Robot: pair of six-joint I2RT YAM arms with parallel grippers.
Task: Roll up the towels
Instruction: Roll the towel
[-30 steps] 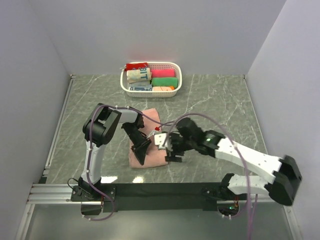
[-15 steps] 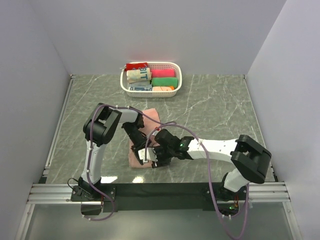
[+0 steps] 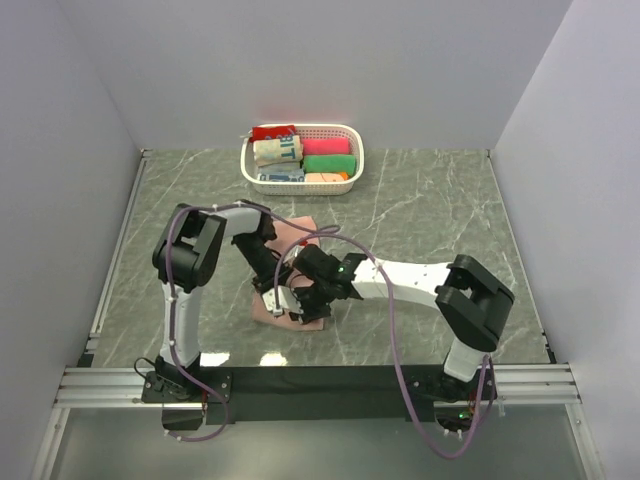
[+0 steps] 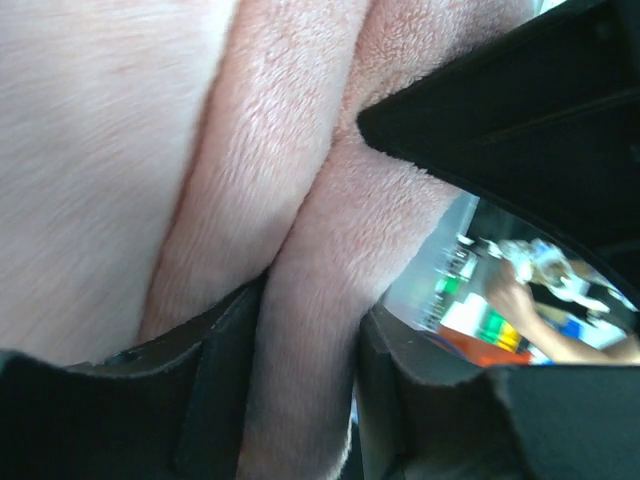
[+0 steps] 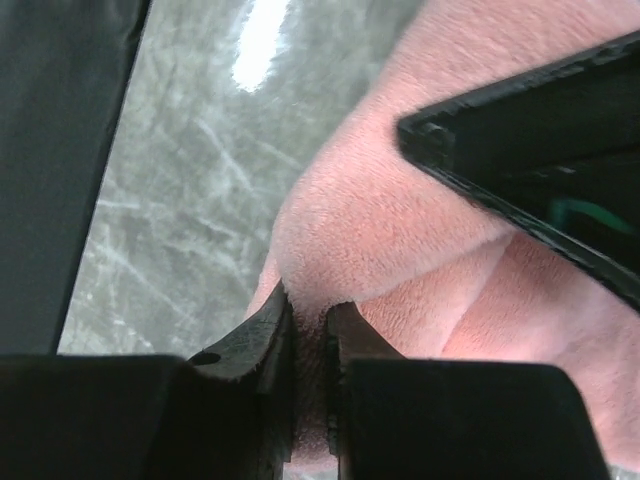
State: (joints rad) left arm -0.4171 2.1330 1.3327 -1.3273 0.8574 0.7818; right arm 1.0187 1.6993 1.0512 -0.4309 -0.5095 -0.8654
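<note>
A soft, floppy salmon-pink towel (image 4: 270,150) lies bunched on the green marble table (image 3: 420,210), near its front edge. The right gripper (image 5: 307,305) pinches a thin fold; the left gripper (image 4: 310,305) clasps a thicker one. It looks light and likely to sag, so it is best held at the edges.

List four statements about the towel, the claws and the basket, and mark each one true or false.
1. The salmon-pink towel lies on the table, outside the white basket. True.
2. The right claw stands wide open over bare table. False: it is pinched nearly shut on a fold of the towel.
3. A ridge of the towel runs between the fingers of the left claw. True.
4. The basket is empty. False: it holds rolled cloths, among them red, cream, magenta and green ones.
</note>
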